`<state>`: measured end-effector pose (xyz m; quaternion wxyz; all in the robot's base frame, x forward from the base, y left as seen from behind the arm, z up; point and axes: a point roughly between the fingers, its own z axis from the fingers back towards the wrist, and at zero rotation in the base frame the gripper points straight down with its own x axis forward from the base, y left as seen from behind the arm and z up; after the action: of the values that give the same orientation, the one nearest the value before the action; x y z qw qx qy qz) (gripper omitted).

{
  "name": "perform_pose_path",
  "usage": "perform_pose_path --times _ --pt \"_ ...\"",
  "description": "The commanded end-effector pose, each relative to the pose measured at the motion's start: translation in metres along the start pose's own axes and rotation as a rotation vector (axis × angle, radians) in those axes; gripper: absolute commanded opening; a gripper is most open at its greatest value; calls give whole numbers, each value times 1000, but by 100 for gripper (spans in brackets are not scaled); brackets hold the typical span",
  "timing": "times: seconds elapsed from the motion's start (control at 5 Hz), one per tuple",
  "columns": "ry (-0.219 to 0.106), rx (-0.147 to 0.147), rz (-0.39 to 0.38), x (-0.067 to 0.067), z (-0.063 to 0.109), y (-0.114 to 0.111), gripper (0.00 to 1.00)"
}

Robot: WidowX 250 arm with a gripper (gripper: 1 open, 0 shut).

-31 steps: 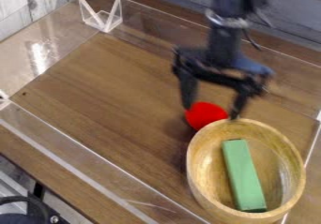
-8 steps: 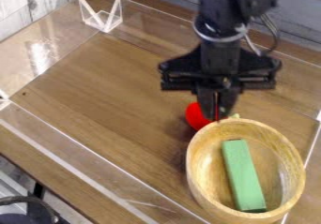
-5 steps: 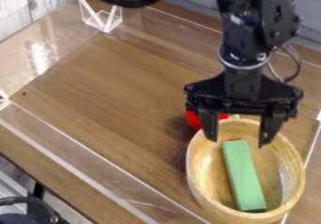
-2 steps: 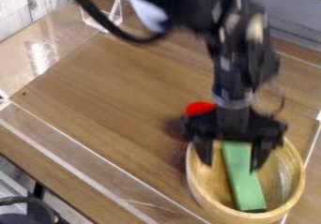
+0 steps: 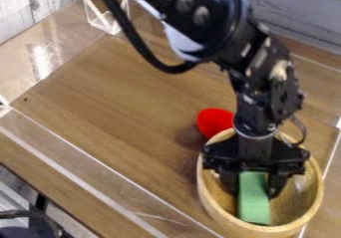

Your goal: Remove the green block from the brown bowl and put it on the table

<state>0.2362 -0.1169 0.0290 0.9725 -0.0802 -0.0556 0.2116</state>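
The brown bowl [image 5: 208, 186] of light tan wood sits at the lower right of the table [image 5: 107, 98]. Inside it lies the green block [image 5: 256, 202], a flat light green bar whose far end is hidden by the hand. My gripper [image 5: 257, 182] points down into the bowl, with one finger on each side of the block. The fingers stand close to the block's long sides. Whether they press on it does not show.
A red rounded object [image 5: 213, 120] lies on the table just behind the bowl, left of the arm. Clear plastic walls [image 5: 74, 167] edge the tabletop, and a clear angled piece [image 5: 107, 15] stands at the far left corner.
The gripper has come down from above the bowl into it and now straddles the green block. Its fingers have drawn closer together. The block has turned, its near end shifting left; the bowl has hardly moved.
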Motion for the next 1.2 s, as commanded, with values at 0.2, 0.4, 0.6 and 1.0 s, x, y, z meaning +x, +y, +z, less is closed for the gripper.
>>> perform_pose_path --times 0.2,0.4,0.6,1.0 --pt "-31 18 -41 13 57 5 0" --pt "-45 28 -28 13 87 10 0" --pt "-55 37 -17 14 106 18 0" --pt "-92 49 56 36 131 46 0"
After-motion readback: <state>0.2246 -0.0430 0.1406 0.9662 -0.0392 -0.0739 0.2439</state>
